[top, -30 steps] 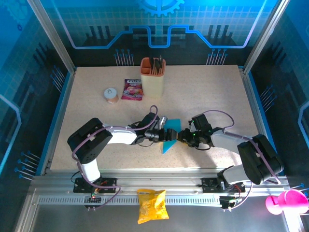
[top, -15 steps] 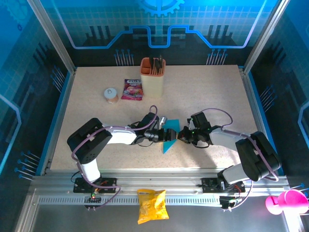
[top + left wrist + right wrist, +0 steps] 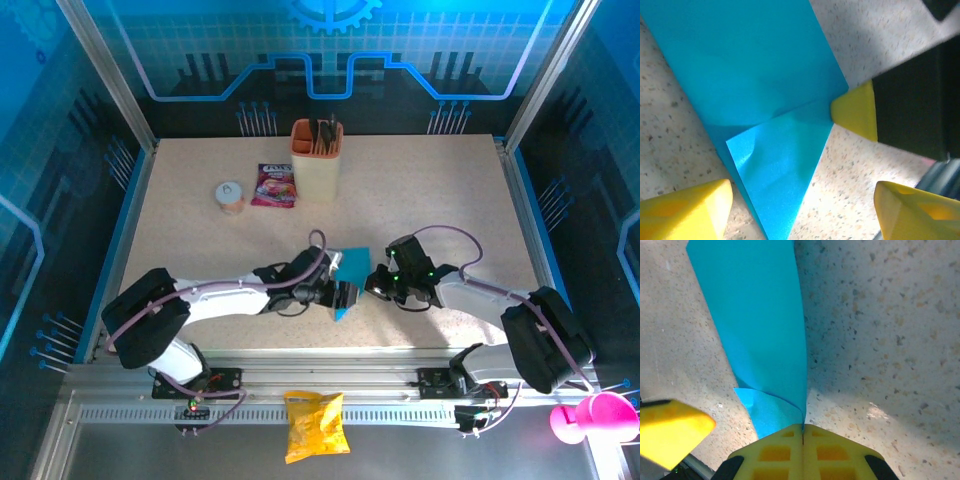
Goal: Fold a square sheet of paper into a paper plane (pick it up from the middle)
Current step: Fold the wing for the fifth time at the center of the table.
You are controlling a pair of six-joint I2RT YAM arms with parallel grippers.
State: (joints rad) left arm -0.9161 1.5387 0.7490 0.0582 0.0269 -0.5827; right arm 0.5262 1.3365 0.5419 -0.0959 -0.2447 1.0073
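Blue square sheet of paper (image 3: 760,315) only partly folded; edge clamped by right end effector (image 3: 803,429), left end effector (image 3: 800,205) spread, empty.

No readable text or labels

Overall: bright, even light from above on the table (image 3: 450,190).
Shadows: soft grey patches right of the square sheet of paper (image 3: 347,275) in both wrist views.
Glare: washed-out patch beside the sheet's lower tip, left wrist.
Focus: sheet sharp.
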